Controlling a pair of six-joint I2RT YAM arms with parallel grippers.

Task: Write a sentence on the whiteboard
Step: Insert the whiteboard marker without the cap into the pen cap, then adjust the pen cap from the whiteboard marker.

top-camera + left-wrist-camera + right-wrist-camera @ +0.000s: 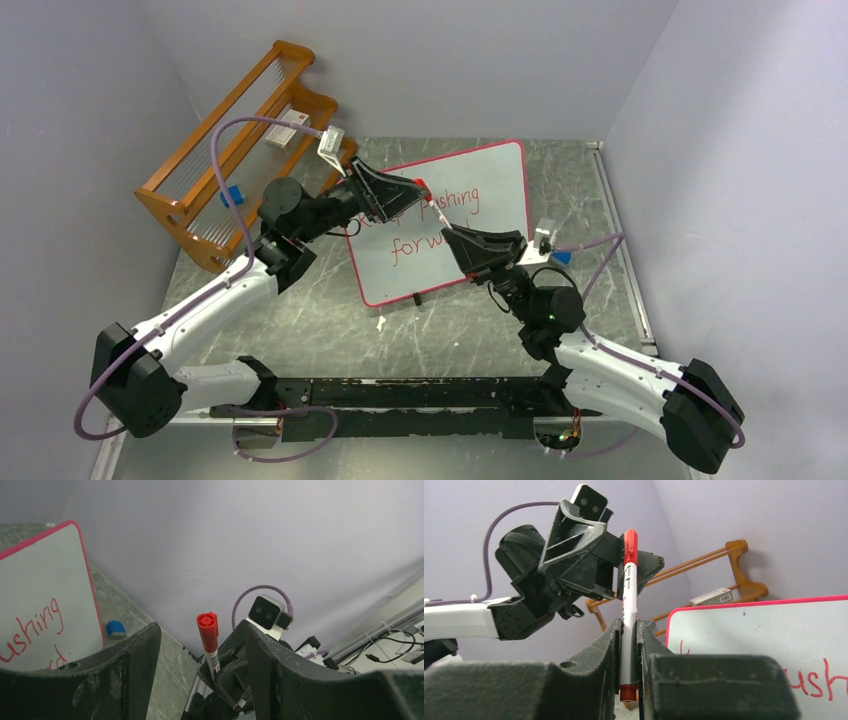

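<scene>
The whiteboard [487,185] stands tilted at the middle of the table, and the red sentence [440,215] on it is partly hidden by both grippers. My right gripper [458,240] is shut on a white marker [628,605], which it holds by the barrel with the red cap pointing up. My left gripper [201,628] is open, its fingers [140,650] on either side of the capped end [207,626] without touching it. The right wrist view shows the left gripper [624,562] around the cap and the whiteboard [749,630] behind.
A wooden rack [240,140] leans at the back left with a small box [285,130] and a blue piece [233,195] on it. A blue eraser [115,628] lies right of the board. Grey walls close in on three sides. A metal rail [620,240] runs along the right edge.
</scene>
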